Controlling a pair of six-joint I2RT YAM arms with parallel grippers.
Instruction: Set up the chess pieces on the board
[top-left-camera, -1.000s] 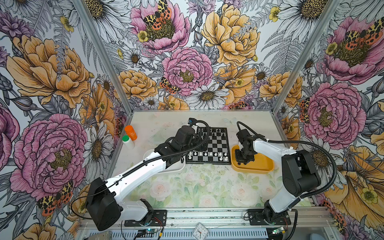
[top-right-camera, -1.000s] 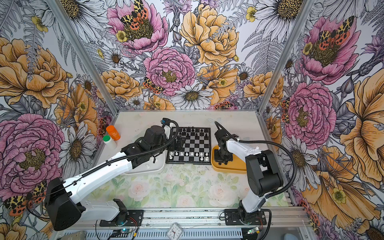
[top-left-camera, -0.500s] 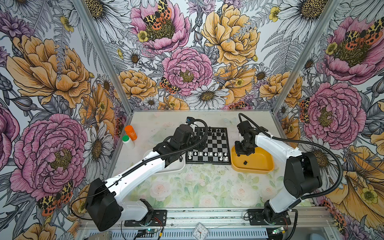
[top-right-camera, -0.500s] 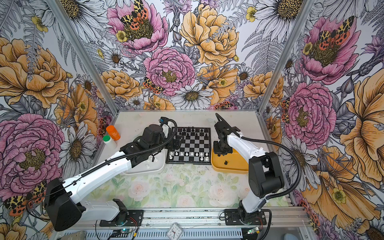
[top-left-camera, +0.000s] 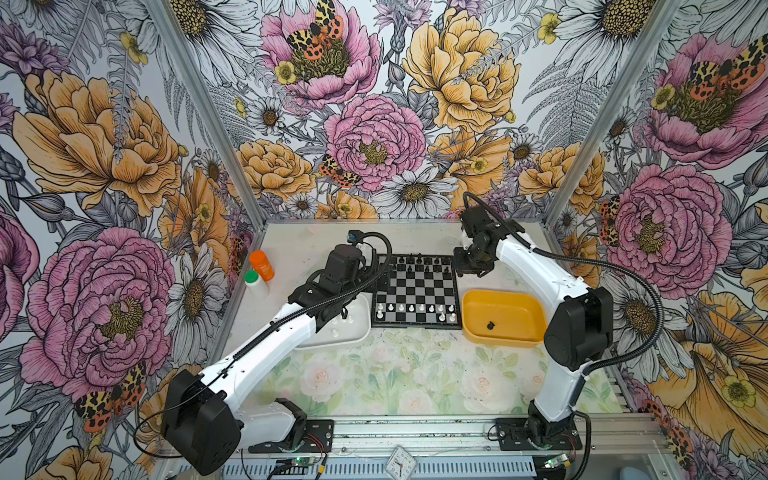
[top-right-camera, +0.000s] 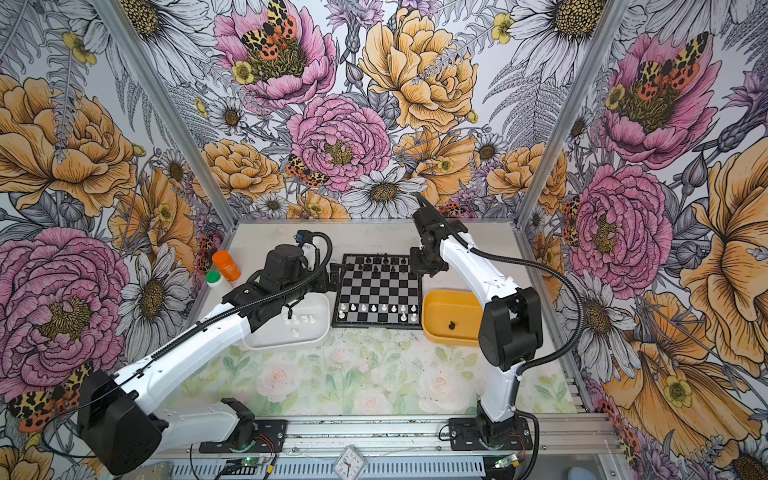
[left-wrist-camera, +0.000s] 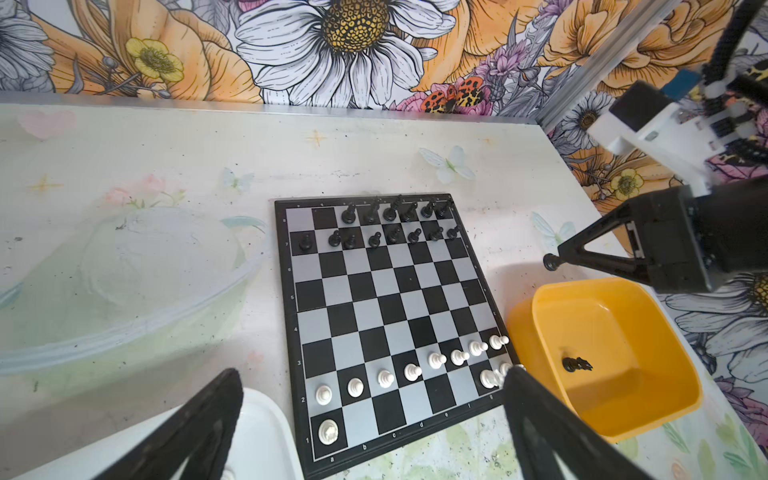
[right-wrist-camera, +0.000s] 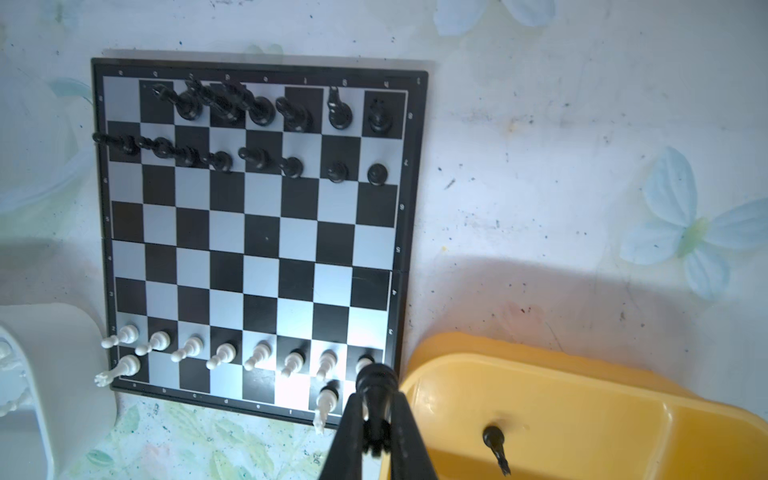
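Board (top-left-camera: 415, 286) centre open, black piece (left-wrist-camera: 551, 262) beside edge

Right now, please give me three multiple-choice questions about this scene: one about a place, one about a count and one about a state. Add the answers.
1. In the top views, where is the yellow tray relative to the board?
A) to its right
B) to its left
C) on top of it

2. How many pieces lie in the yellow tray?
A) none
B) one
C) four

3. What is the state of the right gripper?
A) open and empty
B) shut on a white piece
C) shut on a black chessman

Answers:
1 A: in both top views the tray sits beside the board's right edge.
2 B: only a lone black piece lies on its floor.
3 C: the right wrist view shows the jaws closed on the dark chessman.
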